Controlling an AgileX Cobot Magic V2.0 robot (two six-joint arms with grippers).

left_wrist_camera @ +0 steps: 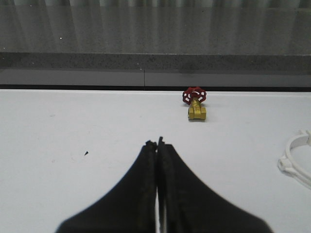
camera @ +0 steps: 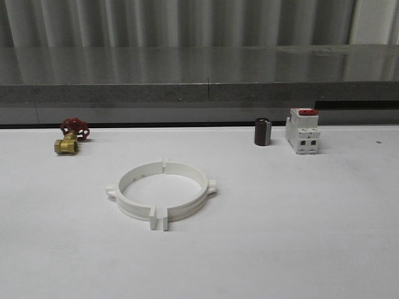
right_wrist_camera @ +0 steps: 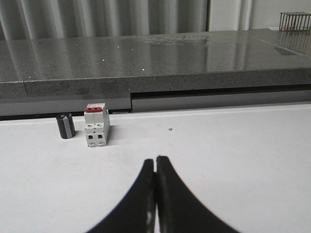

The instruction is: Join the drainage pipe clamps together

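Observation:
The two white drainage pipe clamps (camera: 162, 190) lie flat on the white table as one ring, their end flanges side by side at the front and at the back, with a small tab on each outer side. An edge of that ring (left_wrist_camera: 296, 158) appears in the left wrist view. My left gripper (left_wrist_camera: 159, 142) is shut with nothing between its black fingers, raised over bare table, well apart from the ring. My right gripper (right_wrist_camera: 155, 159) is shut and empty too, over bare table, with the circuit breaker ahead of it.
A brass valve with a red handwheel (camera: 70, 136) stands at the back left. A dark cylinder (camera: 262, 132) and a white circuit breaker with a red switch (camera: 303, 131) stand at the back right. A grey stone ledge (camera: 199, 90) runs behind the table.

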